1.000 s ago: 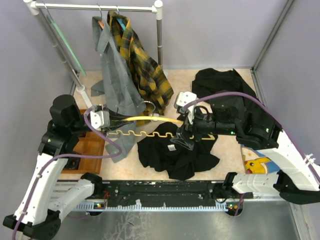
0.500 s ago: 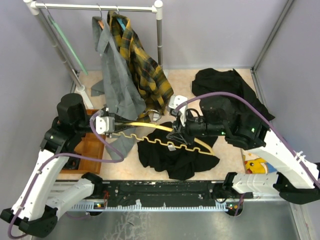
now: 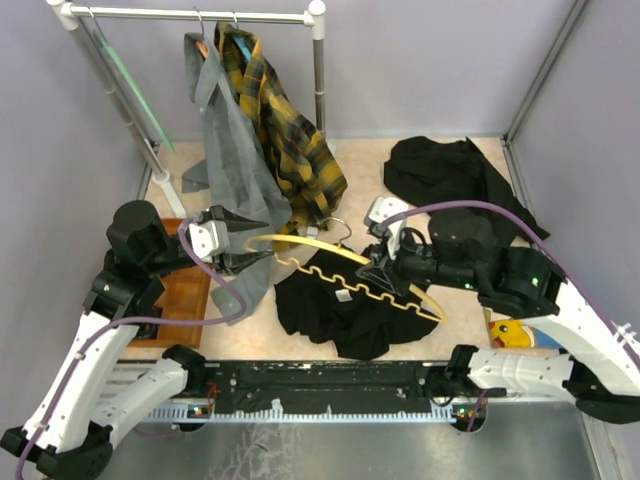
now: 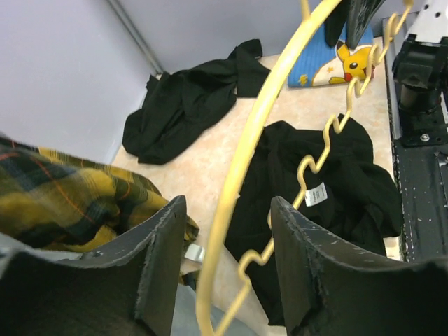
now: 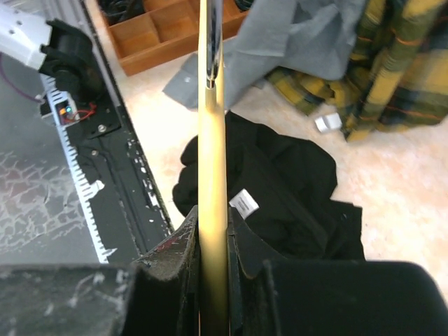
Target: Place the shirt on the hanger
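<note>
Soft, matt black cloth for the shirt (image 3: 340,315) at lower middle, with a small white label (image 3: 343,296). Smooth, faintly glossy yellow finish on the hanger (image 5: 212,154); bright silver metal for its hook (image 3: 338,222). Woven cloth, matt, for the plaid shirt (image 3: 290,130) and grey shirt (image 3: 235,160) at upper left. Brown wood tray (image 3: 180,295) at left; polished metal rail (image 3: 190,14) on top.

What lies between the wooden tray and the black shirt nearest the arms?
The lower end of the hanging grey garment, draped down onto the table. The top external view shows it between the wooden tray and the shirt.
</note>
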`<act>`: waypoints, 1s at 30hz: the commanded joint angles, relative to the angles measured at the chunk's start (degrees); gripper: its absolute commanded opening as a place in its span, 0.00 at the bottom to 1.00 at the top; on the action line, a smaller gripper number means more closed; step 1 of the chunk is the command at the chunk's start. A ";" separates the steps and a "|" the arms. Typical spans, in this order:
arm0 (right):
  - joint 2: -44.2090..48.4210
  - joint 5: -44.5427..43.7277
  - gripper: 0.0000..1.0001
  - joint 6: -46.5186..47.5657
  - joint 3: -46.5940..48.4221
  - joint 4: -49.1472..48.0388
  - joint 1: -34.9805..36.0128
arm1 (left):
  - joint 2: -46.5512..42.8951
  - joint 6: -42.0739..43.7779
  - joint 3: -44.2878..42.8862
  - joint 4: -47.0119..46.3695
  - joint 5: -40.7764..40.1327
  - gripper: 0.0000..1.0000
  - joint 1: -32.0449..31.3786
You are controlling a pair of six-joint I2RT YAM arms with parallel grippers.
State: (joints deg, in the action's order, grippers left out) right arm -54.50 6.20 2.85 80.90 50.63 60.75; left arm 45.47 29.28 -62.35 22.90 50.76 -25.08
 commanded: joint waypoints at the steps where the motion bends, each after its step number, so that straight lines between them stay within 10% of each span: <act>1: 5.83 -9.12 0.00 -4.61 -1.26 -2.10 0.42 | -0.96 -7.24 2.89 -4.86 -5.41 0.59 0.05; 11: 16.90 -19.19 0.00 -16.10 -5.81 -0.71 0.44 | 1.99 -26.39 7.19 -6.17 -27.08 0.66 0.03; 24: 19.99 -27.14 0.00 -20.41 -7.01 0.20 0.42 | 3.56 -45.18 8.84 1.12 -32.38 0.71 -0.62; 30: 21.25 -31.62 0.00 -22.13 -7.50 1.45 0.42 | 0.95 -52.01 7.97 5.20 -54.63 0.70 -18.95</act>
State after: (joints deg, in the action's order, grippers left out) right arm -34.76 -20.88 -17.30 73.12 54.87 60.75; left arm 48.12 -16.25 -53.49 24.64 11.60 -33.67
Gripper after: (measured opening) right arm 0.135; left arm 0.696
